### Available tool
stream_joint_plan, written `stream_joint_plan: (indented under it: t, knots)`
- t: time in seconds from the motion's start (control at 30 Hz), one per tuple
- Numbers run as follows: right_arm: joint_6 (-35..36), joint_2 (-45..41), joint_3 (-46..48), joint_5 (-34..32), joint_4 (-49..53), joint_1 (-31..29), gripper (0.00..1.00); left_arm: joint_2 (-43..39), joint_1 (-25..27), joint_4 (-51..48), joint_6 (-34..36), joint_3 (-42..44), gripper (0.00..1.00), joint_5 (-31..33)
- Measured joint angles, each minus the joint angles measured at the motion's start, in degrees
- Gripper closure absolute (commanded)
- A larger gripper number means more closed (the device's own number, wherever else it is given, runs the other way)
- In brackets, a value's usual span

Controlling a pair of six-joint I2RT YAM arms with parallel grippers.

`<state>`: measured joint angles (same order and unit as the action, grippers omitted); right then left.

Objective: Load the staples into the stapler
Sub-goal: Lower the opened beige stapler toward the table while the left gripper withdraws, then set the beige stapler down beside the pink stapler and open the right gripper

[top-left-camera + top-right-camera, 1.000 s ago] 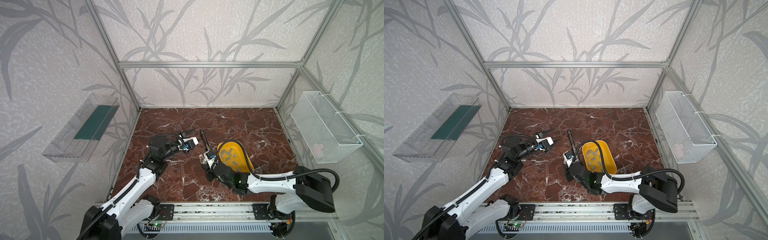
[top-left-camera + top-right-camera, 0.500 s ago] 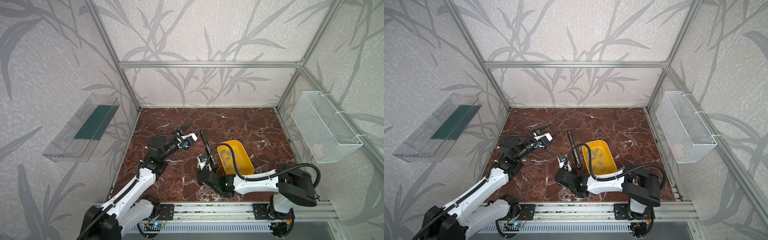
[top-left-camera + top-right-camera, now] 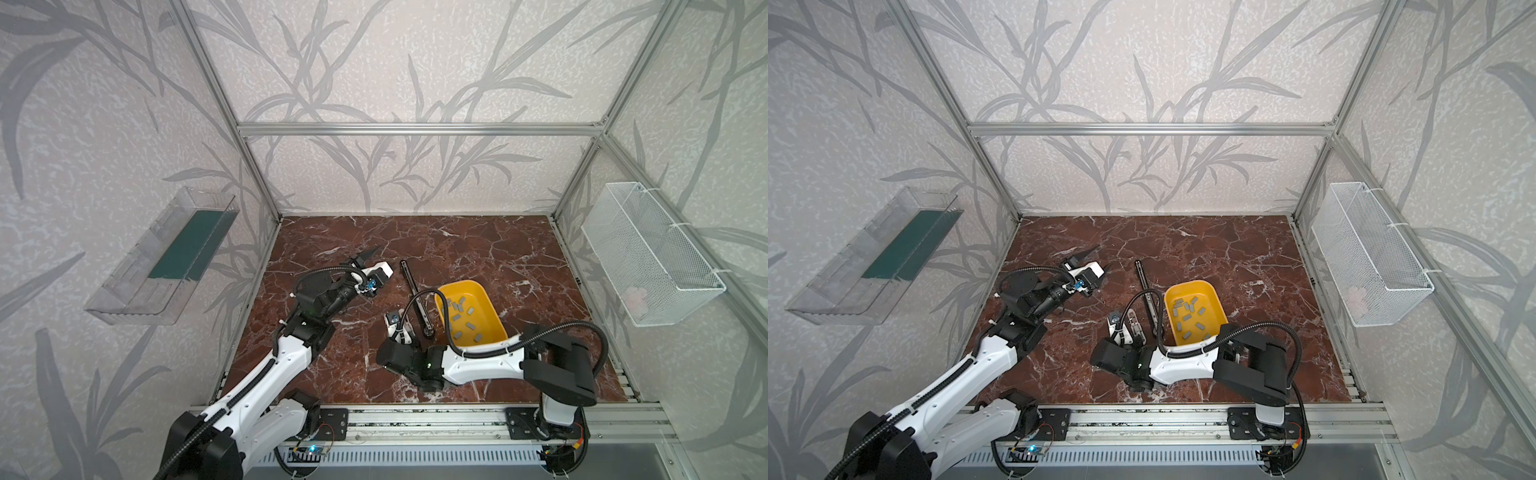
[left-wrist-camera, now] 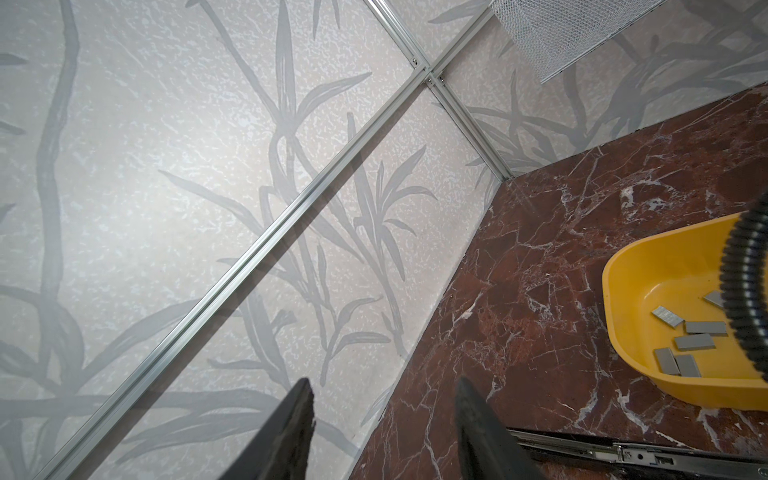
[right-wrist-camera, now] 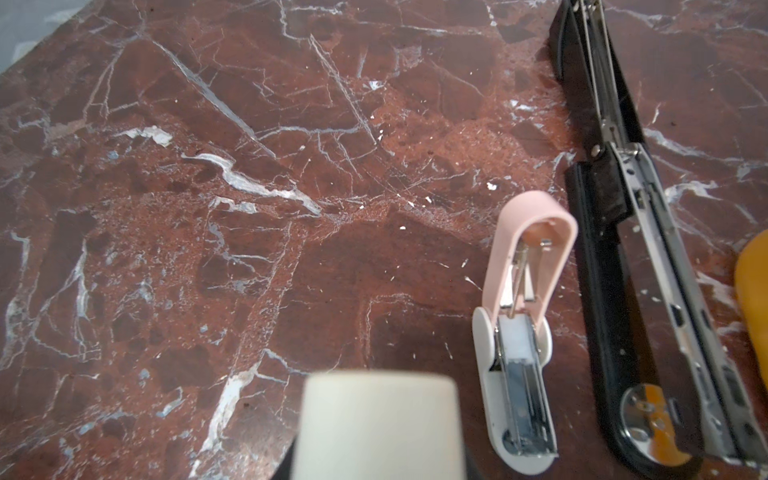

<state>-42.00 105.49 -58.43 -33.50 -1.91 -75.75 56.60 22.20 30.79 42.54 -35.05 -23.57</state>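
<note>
Staples (image 4: 694, 341): loose grey strips lying in the yellow tray (image 4: 648, 270), none lifted out. The tray keeps them gathered within the right arm's reach.
Black stapler (image 3: 415, 291): folded open flat on the bench (image 3: 457, 245), just beside the tray. Its metal channel faces up so a strip could be laid in.
Pink stapler (image 5: 519, 299): small and also hinged open, lying just beside the black one's near end (which of the two is to be filled I cannot tell).
Left pincer (image 4: 384, 386): spread, with nothing between its black fingers. It is raised off the bench and aimed toward the back wall, parked out of the way, I judge.
Right pincer (image 3: 400, 330): low over the bench next to the pink stapler. Only one pale finger (image 5: 378, 415) shows in its wrist view, but it is partly open, probably stopped on something.
Step in hand: probably lining up on a stapler before fetching a strip; loading not yet begun.
</note>
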Motion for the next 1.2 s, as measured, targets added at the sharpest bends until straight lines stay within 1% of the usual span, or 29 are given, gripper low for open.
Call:
stream_joint_plan:
  t: [0.27,0.43,0.7,0.9,0.97,1.03,1.13,1.2]
  knots:
    - [-2.49,2.49,-1.73,-0.31,3.76,0.0,1.0,0.0,-0.24,-0.04,-0.09,0.0,0.45,-0.04]
    - [-4.96,3.06,-1.75,-0.46,5.33,0.0,0.93,0.0,-0.35,-0.07,-0.09,0.0,0.45,-0.11]
    - [-8.09,3.34,-1.75,1.36,6.38,0.0,0.81,0.07,-0.61,-0.2,-0.09,-0.04,0.45,-0.55]
    - [-9.05,3.34,-1.75,1.88,6.62,0.0,0.68,0.11,-0.68,-0.35,-0.09,-0.04,0.45,-0.74]
    - [-9.22,3.34,-1.73,2.03,6.78,0.0,0.57,0.11,-0.74,-0.37,-0.09,-0.04,0.45,-0.9]
    - [-9.27,3.34,-1.75,2.01,6.88,0.0,0.49,0.11,-0.83,-0.37,-0.09,-0.04,0.45,-1.01]
    - [-9.18,3.34,-1.73,2.01,6.99,0.0,0.43,0.11,-0.94,-0.39,-0.09,-0.04,0.45,-1.18]
    - [-8.9,3.34,-1.73,2.01,6.97,0.0,0.41,0.11,-0.94,-0.39,-0.09,-0.04,0.45,-1.27]
